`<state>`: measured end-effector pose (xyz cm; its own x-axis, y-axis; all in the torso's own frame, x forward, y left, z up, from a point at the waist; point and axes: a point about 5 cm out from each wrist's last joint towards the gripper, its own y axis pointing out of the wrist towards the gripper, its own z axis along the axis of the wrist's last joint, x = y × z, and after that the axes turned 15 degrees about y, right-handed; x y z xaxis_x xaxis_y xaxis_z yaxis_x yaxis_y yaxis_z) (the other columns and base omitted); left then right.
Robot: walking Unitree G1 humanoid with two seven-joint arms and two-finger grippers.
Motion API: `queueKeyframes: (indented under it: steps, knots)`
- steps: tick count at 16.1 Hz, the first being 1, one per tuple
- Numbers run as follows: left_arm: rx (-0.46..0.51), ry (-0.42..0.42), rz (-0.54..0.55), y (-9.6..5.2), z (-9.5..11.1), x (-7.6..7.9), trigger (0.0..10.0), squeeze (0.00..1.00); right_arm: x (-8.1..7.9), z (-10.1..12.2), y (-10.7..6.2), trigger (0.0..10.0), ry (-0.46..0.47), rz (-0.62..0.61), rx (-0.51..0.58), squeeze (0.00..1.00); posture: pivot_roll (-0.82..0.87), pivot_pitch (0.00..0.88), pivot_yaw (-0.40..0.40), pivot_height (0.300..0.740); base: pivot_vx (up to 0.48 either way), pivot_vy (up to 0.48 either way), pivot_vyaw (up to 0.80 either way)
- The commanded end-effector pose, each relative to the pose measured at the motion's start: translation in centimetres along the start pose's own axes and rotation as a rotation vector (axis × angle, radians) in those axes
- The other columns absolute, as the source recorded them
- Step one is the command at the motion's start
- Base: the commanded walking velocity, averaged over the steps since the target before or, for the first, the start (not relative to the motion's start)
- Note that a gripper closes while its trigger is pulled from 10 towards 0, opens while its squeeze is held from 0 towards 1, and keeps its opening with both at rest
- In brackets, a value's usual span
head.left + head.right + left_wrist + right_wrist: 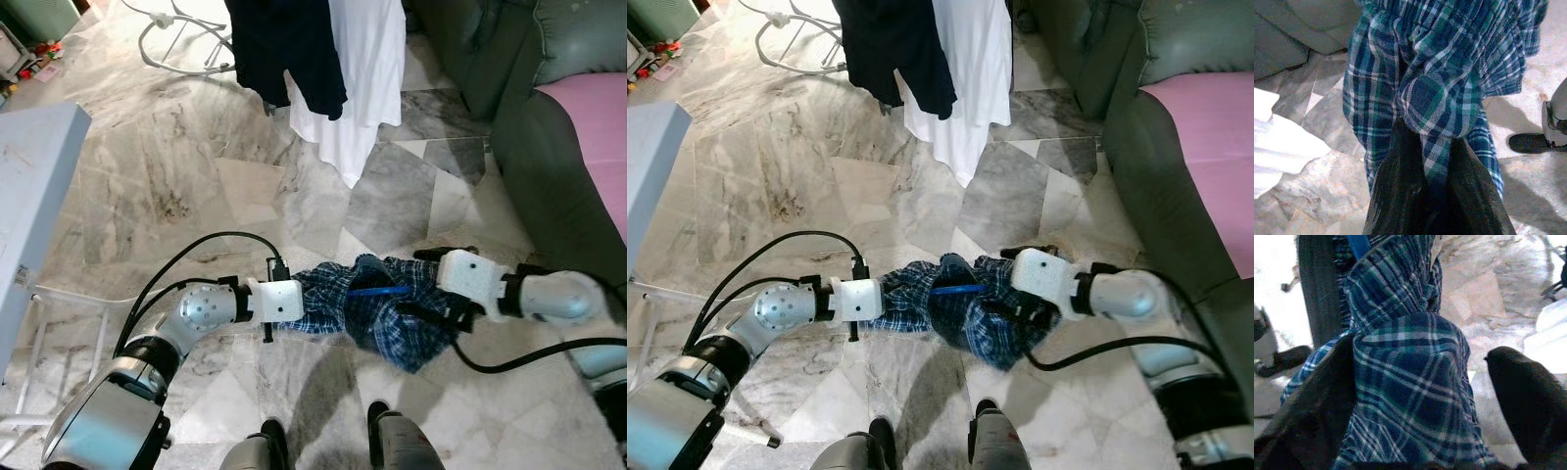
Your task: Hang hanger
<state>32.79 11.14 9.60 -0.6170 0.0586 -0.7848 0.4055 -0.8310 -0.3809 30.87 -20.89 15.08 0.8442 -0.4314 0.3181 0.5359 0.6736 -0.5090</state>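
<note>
a: item one, nearest the robot?

b: left gripper (pixel 1437 161), fingers pinched tight on a fold of the plaid garment (pixel 377 313). the cloth bunches between the two black fingers, presumably to keep that end taut and off the floor.

a: item two?

b: right gripper (pixel 1420 396), across the garment from the left one. its fingers stand apart with plaid cloth bulging between them; one finger (pixel 1312 396) lies against the fabric, the other finger (pixel 1528 396) is clear of it. so it reads as spread, cradling rather than clamping.

a: the hanger itself?

b: blue hanger (pixel 377 290), a short blue bar showing among the folds, between the two grippers and just beside the right one. the rest is buried in cloth. the garment seems held stretched between both arms so the hanger stays inside it for carrying.

a: item beyond the grippers?

b: white shirt (pixel 367 69) and dark garment (pixel 284 49), already hanging, well ahead of both grippers over the marble floor (pixel 186 166). likely the rail to aim for; the rail itself is out of frame.

a: to the right gripper's outer side?

b: grey sofa (pixel 549 166) with a pink cover (pixel 598 117).
</note>
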Motion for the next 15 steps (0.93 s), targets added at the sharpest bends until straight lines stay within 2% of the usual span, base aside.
queueKeyframes:
  steps: [1, 7, 15]
  knots:
    - [-0.004, 0.015, -0.026, -0.5, -0.3, 0.3, 0.0, 0.0, 0.1, 0.2, 0.0, 0.0, -0.006, 0.044, -0.007, 0.0, -0.33, 0.281, 0.134, 0.74, 0.0, 0.0, 0.0]
    - [0.014, 0.024, -0.035, -0.3, 0.0, 0.5, 0.0, 0.0, 1.4, 0.9, 0.5, 0.0, -0.012, 0.085, -0.023, 0.0, -0.32, 0.276, 0.125, 0.74, 0.0, 0.0, 0.0]
    - [0.024, 0.029, -0.038, -0.1, 0.1, 0.6, 0.0, 0.0, 0.2, -0.3, 0.8, 0.0, 0.046, 0.174, -0.059, 0.0, -0.33, 0.282, 0.133, 0.74, 0.0, 0.0, 0.0]
